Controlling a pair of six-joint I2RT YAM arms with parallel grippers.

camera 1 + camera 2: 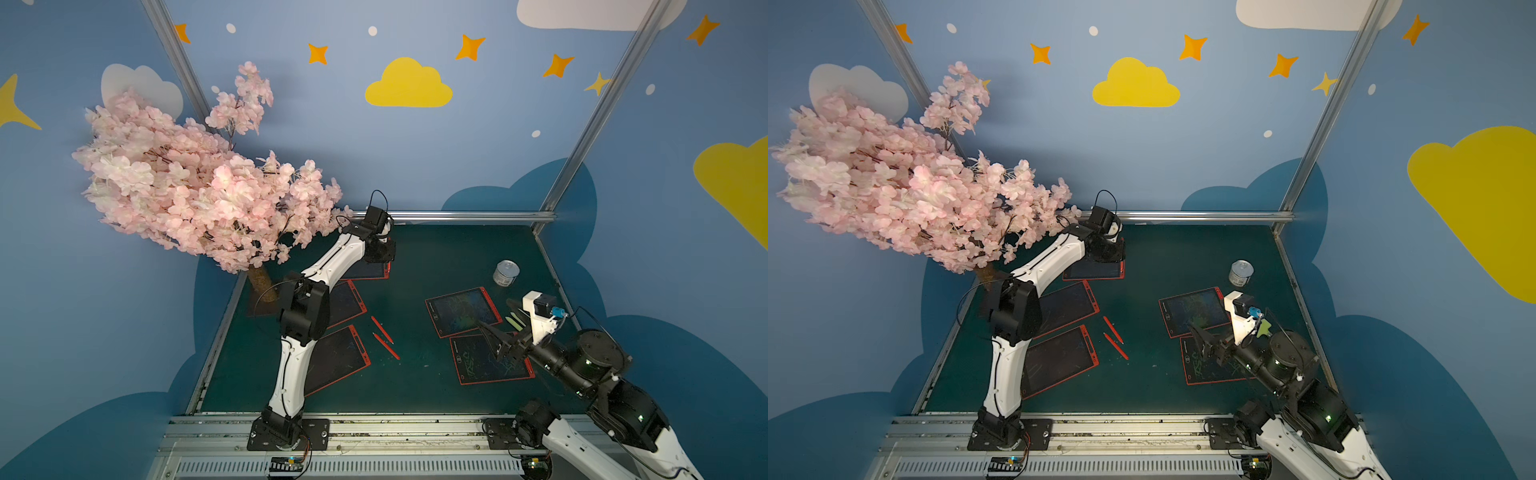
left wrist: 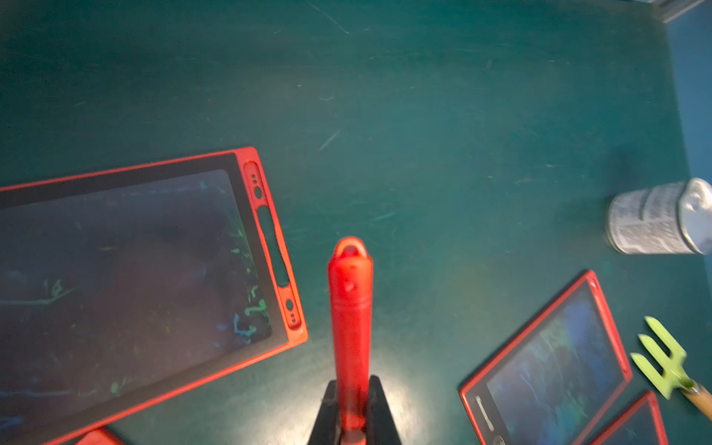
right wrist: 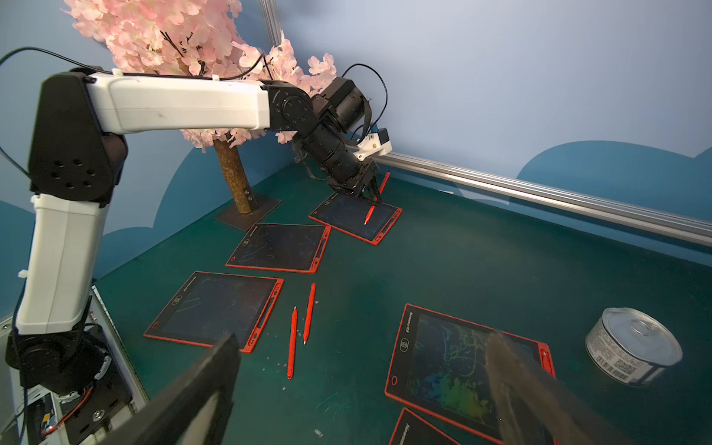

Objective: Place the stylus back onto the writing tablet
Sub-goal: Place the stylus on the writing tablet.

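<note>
over the far tablet (image 3: 381,228) beside the blossom tree (image 3: 162,34), the left gripper (image 3: 371,197) pinches a red stylus (image 3: 369,213), tip slanting down to it (touching or not, hard to tell). the right gripper (image 3: 362,341) hangs wide open, empty.

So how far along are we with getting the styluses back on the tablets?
Done: nothing I can confirm; the far tablet has an empty slot. In hand: the left gripper holds one stylus, tip down over that tablet. Remaining: dock it, then the two loose styluses on the mat. The right gripper is open, empty.
</note>
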